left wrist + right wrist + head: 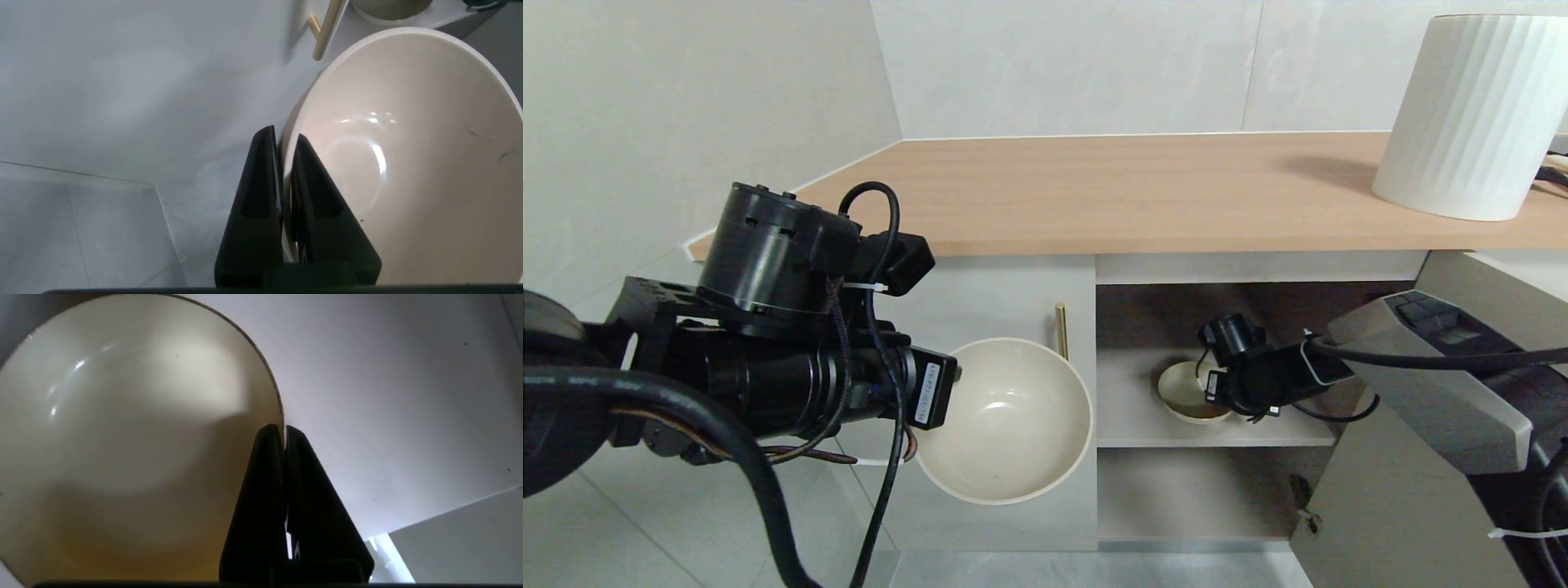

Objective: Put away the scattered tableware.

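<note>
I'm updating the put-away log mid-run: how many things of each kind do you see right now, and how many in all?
Cream bowls: 2 (large bowl clamped by the left gripper; small bowl clamped by the right gripper, inside the open cabinet)
White ribbed container: 1 (on the countertop)
Total: 3

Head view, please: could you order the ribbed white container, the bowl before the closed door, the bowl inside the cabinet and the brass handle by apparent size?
1. ribbed white container
2. bowl before the closed door; nearer the camera, so true size unsure
3. bowl inside the cabinet
4. brass handle
</note>
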Available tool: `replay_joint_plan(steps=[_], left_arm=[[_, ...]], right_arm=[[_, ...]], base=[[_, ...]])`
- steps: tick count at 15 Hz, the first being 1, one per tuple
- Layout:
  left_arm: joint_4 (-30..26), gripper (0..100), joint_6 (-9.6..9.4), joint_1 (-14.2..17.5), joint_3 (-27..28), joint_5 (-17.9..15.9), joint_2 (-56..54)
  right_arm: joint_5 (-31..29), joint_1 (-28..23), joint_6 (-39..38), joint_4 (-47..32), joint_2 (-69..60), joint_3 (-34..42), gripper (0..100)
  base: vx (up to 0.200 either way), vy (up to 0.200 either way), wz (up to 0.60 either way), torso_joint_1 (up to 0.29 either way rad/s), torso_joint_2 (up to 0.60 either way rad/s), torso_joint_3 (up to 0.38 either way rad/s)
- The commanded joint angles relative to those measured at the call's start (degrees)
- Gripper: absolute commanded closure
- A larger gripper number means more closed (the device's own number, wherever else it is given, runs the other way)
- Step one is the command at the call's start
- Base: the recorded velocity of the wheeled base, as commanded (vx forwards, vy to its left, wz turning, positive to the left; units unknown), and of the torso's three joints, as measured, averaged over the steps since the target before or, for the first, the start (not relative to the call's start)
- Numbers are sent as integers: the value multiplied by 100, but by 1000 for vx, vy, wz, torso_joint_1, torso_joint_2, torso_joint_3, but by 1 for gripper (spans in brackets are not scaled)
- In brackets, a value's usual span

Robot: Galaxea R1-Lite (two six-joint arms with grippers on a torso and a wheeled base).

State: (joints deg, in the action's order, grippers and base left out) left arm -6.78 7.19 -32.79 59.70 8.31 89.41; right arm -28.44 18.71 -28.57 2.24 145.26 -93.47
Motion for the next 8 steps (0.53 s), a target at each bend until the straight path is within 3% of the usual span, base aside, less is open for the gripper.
replay_joint_plan(steps=[1,3,4,8], left_arm=[[1,100,1,1,7,4,-2],[1,100,1,1,-2,4,7],[1,100,1,1,-2,4,7],[19,100,1,1,7,12,68]], right_arm=[[-4,1,1,-5,55,-23,100],[-12,1,1,-13,37,-14,100],[-21,1,-8,-13,28,-14,0],[14,36,-148,-13,-446,320,0]], base=[[0,0,0,0,0,0],[0,0,0,0,0,0],[0,0,0,0,0,0],[0,0,0,0,0,0]])
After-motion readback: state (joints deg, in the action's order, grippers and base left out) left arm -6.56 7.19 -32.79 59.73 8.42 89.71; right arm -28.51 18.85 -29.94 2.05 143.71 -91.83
